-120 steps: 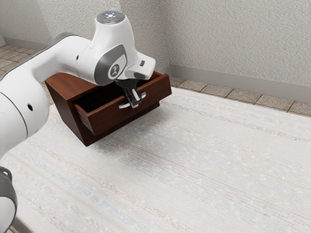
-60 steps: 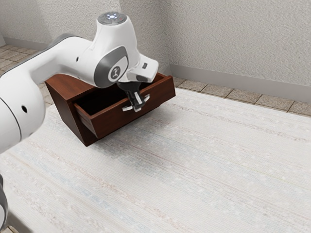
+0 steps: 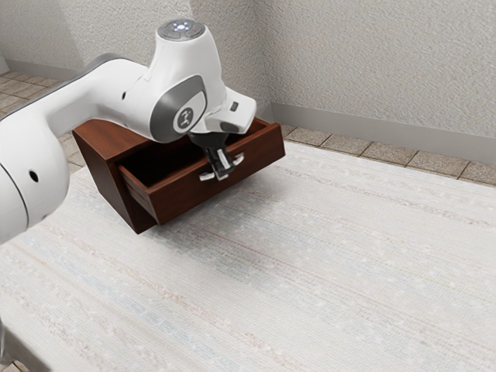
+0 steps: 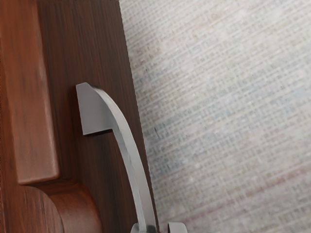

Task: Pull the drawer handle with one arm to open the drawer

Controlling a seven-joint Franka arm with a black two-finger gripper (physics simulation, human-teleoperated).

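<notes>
Obscured: the arm (image 3: 85, 101) comes in from the exterior view's left, and its wrist housing covers part of the middle and back of the drawer (image 3: 194, 190) and much of the cabinet (image 3: 101, 147) top. The arm's base is cut off at the picture edge. The middle of the drawer handle (image 3: 235, 161) sits behind the black fingers, so only its silver ends show clearly.

End effector: the gripper (image 3: 220, 161) points down at the drawer front. Its fingers stand close together and clamp the handle bar from two sides.

Drawer: stands pulled well out of the cabinet toward the right, with the dark interior exposed. The cabinet rests on the pale woven table surface (image 3: 325, 256), near the far wall (image 3: 372, 54). A strip of tiled floor (image 3: 387, 151) runs along the wall's foot.

Wrist view adds: a close look at the handle (image 4: 124, 141), a curved grey bar with one mount fixed to the dark wood drawer front (image 4: 77, 58). Its other end runs out of the picture by the hand. The woven surface (image 4: 228, 111) lies past the drawer's edge. Two small grey shapes at the hand's edge are too cropped to identify.
</notes>
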